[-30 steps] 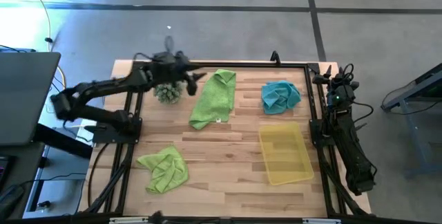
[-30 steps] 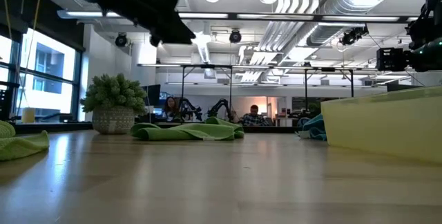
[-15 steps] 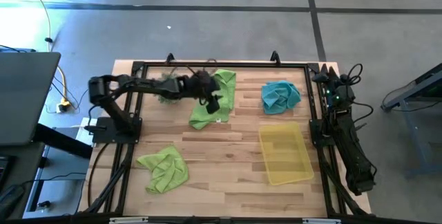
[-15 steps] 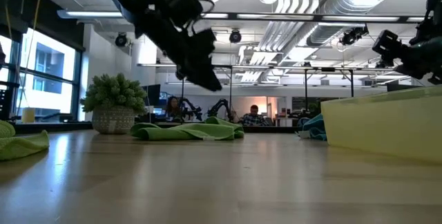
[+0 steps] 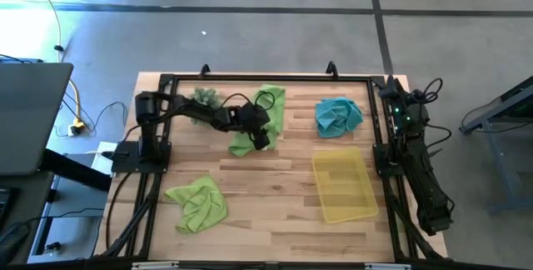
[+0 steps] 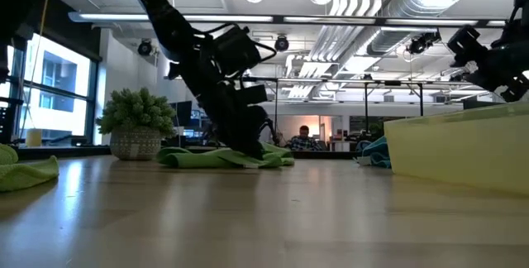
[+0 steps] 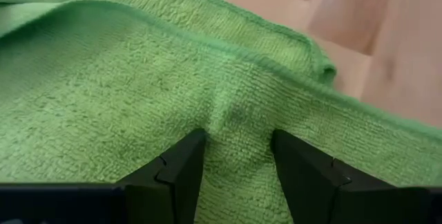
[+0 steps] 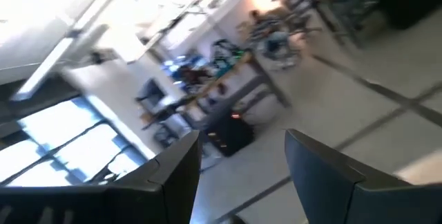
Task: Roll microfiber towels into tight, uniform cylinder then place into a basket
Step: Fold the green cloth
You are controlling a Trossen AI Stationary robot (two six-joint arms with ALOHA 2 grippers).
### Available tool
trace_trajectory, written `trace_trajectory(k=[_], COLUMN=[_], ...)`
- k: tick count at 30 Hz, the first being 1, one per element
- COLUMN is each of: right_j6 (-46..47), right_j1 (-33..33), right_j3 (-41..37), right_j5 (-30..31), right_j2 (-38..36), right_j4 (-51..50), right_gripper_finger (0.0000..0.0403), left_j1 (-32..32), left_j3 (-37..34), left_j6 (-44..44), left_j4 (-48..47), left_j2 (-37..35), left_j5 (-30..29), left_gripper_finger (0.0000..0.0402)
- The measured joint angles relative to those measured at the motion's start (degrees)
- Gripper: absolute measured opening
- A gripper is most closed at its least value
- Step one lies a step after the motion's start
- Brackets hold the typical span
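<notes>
A lime green towel (image 5: 261, 110) lies spread and rumpled at the far middle of the table. My left gripper (image 5: 261, 139) is down on its near end, fingers apart; it also shows in the low view (image 6: 248, 154) and the left wrist view (image 7: 238, 141). A second lime green towel (image 5: 198, 203) lies crumpled at the near left. A teal towel (image 5: 337, 115) lies crumpled at the far right. The yellow basket (image 5: 360, 210) stands near the right side. My right gripper (image 8: 242, 148) is open and empty, raised at the far right edge (image 6: 489, 51). My left gripper has both fingertips (image 7: 185, 156) set on the towel's upper surface near its near end, a little inside the hemmed edge (image 7: 290, 72). A low ridge of cloth (image 7: 235, 124) stands between the open fingers. The fingers come slanting down from the far left. The towel lies flat on the table.
A spiky green plant ball in a pot (image 6: 138, 123) stands at the far left, partly under my left arm (image 5: 204, 97). A black frame (image 5: 275, 77) rims the table. Bare wood (image 5: 266, 187) lies between the near towel and the basket.
My left gripper has swung from above the plant toward the table's near edge and gone down onto the near end of the far lime green towel. The towel lies where it was. My right gripper has shifted a little at the far right edge.
</notes>
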Motion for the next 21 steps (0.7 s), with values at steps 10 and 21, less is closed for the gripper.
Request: trace_trajectory(k=[10,21], right_j6=[3.2,6.1], right_j1=[0.0,3.2], right_j3=[0.0,0.0], right_j5=[-7.8,-13.7], right_j2=[0.0,0.0], right_j4=[9.9,15.8], right_gripper_finger=[0.0199,0.0199], left_j1=[-6.4,-16.5], left_j3=[0.0,-0.1], left_j6=[-1.1,-7.2], left_j4=[-0.5,-0.6], left_j2=[0.4,0.5], left_j5=[3.4,14.7], left_gripper_finger=[0.0163,0.0163])
